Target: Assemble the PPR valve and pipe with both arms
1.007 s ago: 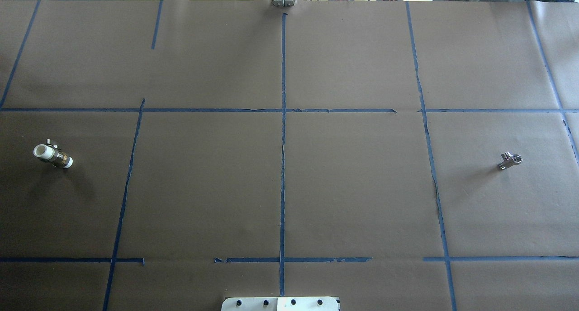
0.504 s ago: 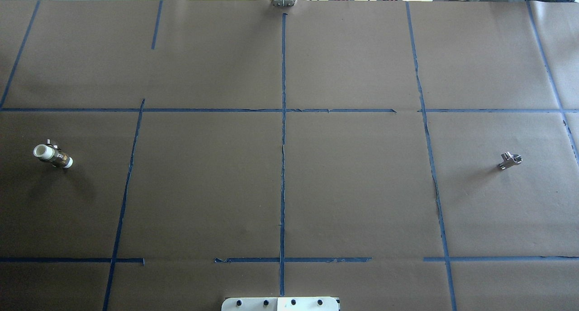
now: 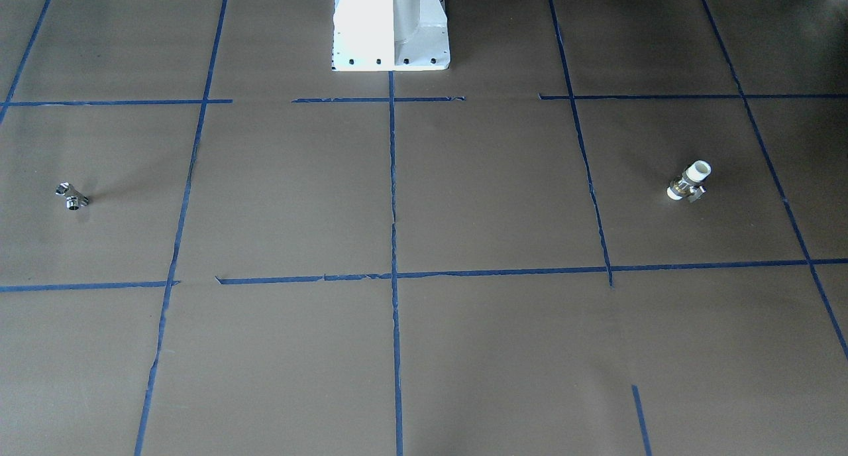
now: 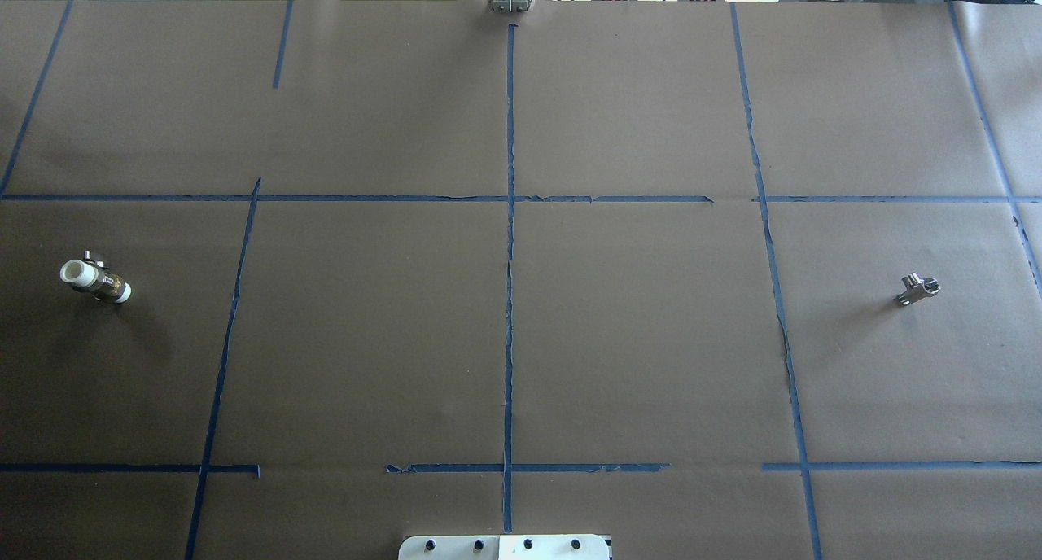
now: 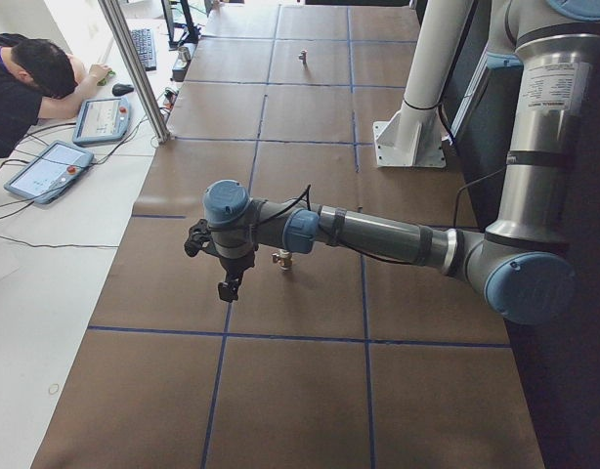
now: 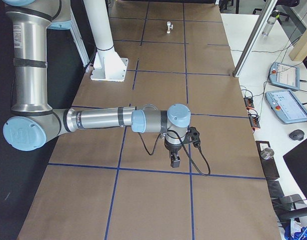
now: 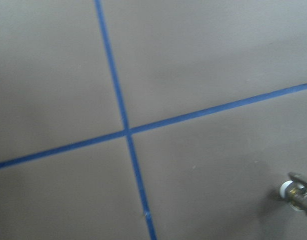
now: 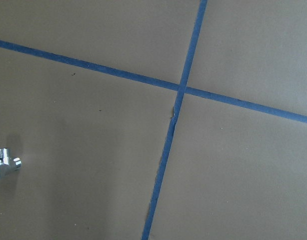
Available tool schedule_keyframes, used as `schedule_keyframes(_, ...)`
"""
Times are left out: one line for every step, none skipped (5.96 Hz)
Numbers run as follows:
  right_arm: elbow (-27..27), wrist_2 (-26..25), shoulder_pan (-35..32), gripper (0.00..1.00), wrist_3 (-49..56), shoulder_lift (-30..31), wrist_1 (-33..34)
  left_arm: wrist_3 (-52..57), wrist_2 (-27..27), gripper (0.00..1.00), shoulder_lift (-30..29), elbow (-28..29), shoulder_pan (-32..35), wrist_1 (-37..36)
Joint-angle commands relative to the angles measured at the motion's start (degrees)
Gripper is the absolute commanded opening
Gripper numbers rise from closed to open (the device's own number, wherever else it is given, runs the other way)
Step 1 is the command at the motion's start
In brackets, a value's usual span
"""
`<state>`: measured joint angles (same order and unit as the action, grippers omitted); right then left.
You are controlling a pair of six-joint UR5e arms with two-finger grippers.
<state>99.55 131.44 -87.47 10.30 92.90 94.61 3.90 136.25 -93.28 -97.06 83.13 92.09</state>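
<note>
**Desk editor:** Where do the two parts lie?

**Photographer:** The PPR valve (image 4: pixel 95 281) stands upright at the robot's left end of the paper-covered desk (image 4: pixel 521 356). The pipe (image 4: pixel 917 289), a chrome T, rests at the right end. They are well apart, with a grid of blue tape lines (image 4: pixel 510 299) between them.

**Desk editor:** And the arms?

**Photographer:** The left arm (image 5: pixel 378 234) stretches low across the desk. The left gripper (image 5: pixel 227 290) points down near the valve and touches nothing. The right arm (image 6: pixel 103 119) reaches out the same way, and the right gripper (image 6: pixel 174 161) hangs close to a tape line. The pipe shows at the left edge of its wrist camera.

**Desk editor:** Fingers apart or together?

**Photographer:** I cannot tell for either. Only the side cameras catch them, and they are too small there. An operator (image 5: pixel 26 88) leans over a side table at the left end.
</note>
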Motion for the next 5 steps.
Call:
schedule_keyframes(0.3, 0.3, 0.0, 1.0, -0.2, 0.2, 0.0, -15.1, 0.3, 1.0, 0.7, -1.5, -8.8, 7.0)
schedule_keyframes(-0.1, 0.3, 0.1, 1.0, -0.4, 0.2, 0.0, -27.7, -1.8, 1.0, 3.7, -1.7, -13.8, 18.5)
schedule_keyframes(-0.1, 0.2, 0.1, 1.0, -0.5, 0.2, 0.0, -41.5, -8.2, 1.0, 4.8, -2.2, -19.6, 26.3)
schedule_keyframes(-0.1, 0.2, 0.1, 1.0, -0.5, 0.2, 0.0, -43.9, -10.5, 1.0, 5.0, -2.7, -23.3, 26.6)
schedule_keyframes(-0.1, 0.2, 0.2, 1.0, -0.5, 0.2, 0.0, -44.0, -10.6, 1.0, 5.1, -2.7, -23.7, 26.7)
